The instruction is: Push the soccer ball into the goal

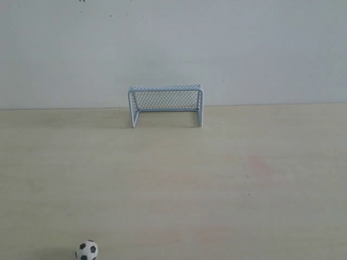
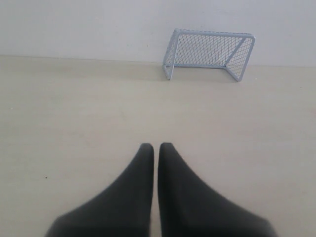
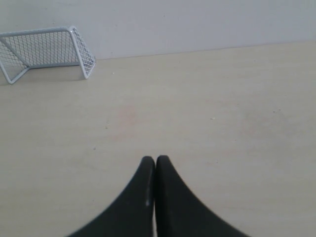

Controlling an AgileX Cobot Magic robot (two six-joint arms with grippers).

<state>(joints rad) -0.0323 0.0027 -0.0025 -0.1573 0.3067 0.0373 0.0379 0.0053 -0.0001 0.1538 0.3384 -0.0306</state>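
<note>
The tiny black-and-white soccer ball (image 1: 87,251) rests on the table at the bottom edge of the exterior view, left of centre. The pale blue-white goal (image 1: 166,105) stands far back against the wall, mouth facing forward; it also shows in the left wrist view (image 2: 209,53) and the right wrist view (image 3: 45,50). My left gripper (image 2: 156,146) is shut with nothing between its black fingers. My right gripper (image 3: 155,159) is shut and empty too. Neither gripper appears in the exterior view, and neither wrist view shows the ball.
A pale wooden table (image 1: 244,179) spreads between the ball and the goal. A plain grey-white wall (image 1: 260,49) rises right behind the goal.
</note>
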